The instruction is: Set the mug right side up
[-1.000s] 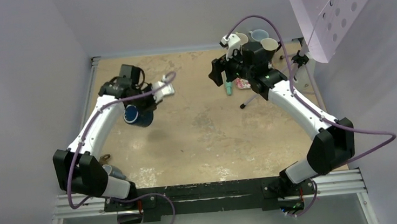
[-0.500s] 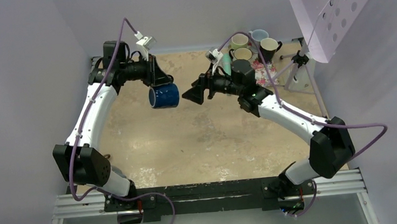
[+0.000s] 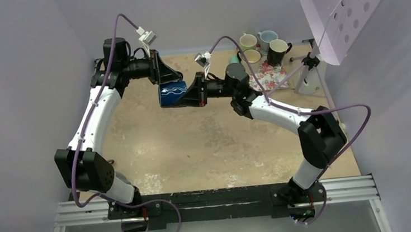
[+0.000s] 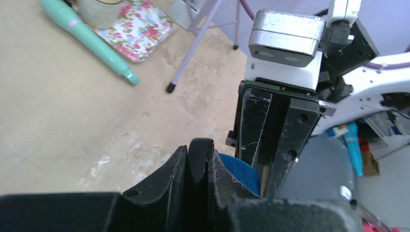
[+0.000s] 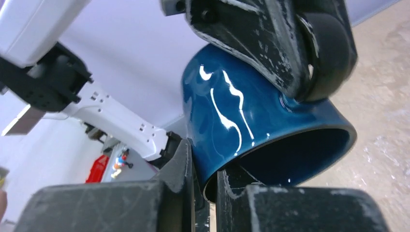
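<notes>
A floral mat (image 3: pixel 265 78) is lying at the far right of the table (image 3: pixel 222 142). A cluster of upright mugs (image 3: pixel 262 46) is standing along the mat's far edge. A teal wand (image 4: pixel 89 41) is lying just beside the mat's left edge. A small tripod (image 3: pixel 306 65) is standing to the right of the mat, one leg reaching down just off the mat's near corner. A perforated lilac panel (image 3: pixel 345 3) is hanging above and to the right of the mat.

The blue mug (image 3: pixel 172 93) is hanging in the air well to the left of the mat, lying sideways with its mouth facing the mat. Both tools are crowding it.

The left arm is rising from its base and bending inward, its wrist pointing toward the mat. The left gripper (image 3: pixel 169 81) is pinching a dark rounded part on the mug's side, fingers nearly together. The right arm is folding its elbow out on the near side of the mat, and its forearm is stretching leftward away from the mat. The right gripper (image 5: pixel 205 188) is clamping narrowly on the mug's rim, one finger outside the wall and one inside the mouth.
</notes>
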Controlling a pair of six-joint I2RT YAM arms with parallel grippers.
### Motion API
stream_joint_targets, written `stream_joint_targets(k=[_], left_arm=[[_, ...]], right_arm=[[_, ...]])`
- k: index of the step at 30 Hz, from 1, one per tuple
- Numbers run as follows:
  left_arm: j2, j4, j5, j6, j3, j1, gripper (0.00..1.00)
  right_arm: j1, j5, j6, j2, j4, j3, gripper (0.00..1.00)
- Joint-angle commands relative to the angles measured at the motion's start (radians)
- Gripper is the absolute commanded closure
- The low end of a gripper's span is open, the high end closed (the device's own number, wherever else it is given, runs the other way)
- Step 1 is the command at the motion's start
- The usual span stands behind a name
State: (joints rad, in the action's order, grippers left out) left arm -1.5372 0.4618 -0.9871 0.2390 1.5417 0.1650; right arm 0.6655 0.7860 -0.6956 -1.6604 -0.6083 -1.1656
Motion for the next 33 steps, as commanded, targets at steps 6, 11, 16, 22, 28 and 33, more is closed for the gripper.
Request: stream_joint_targets(k=[6, 11, 16, 22, 28, 33], left_arm=[[0.048, 0.244, 0.247, -0.282, 0.087, -0.005, 0.02], [0.075, 0.342, 0.431, -0.444, 0.089, -0.007, 0.00], [0.081, 0.431, 0.460, -0.565, 0.054, -0.007, 0.00], [0.090, 0.517, 0.492, -0.710, -0.011, -0.007, 0.00], [0.084, 0.689, 0.602, -0.926, -0.036, -0.007, 0.00], [0.106, 0.694, 0.658, -0.982, -0.094, -0.007, 0.00]], right_arm=[[-0.027, -0.396, 0.451, 0.086, 0.575, -0.202, 1.00], [-0.066, -0.895, 0.767, 0.030, 1.018, -0.353, 1.00], [-0.172, -1.044, 0.903, -0.132, 1.323, -0.545, 1.00], [-0.229, -1.186, 1.003, -0.331, 1.470, -0.740, 1.00], [-0.283, -1.158, 1.060, -0.446, 1.525, -0.839, 1.00], [-0.313, -1.069, 1.096, -0.491, 1.491, -0.852, 1.00]])
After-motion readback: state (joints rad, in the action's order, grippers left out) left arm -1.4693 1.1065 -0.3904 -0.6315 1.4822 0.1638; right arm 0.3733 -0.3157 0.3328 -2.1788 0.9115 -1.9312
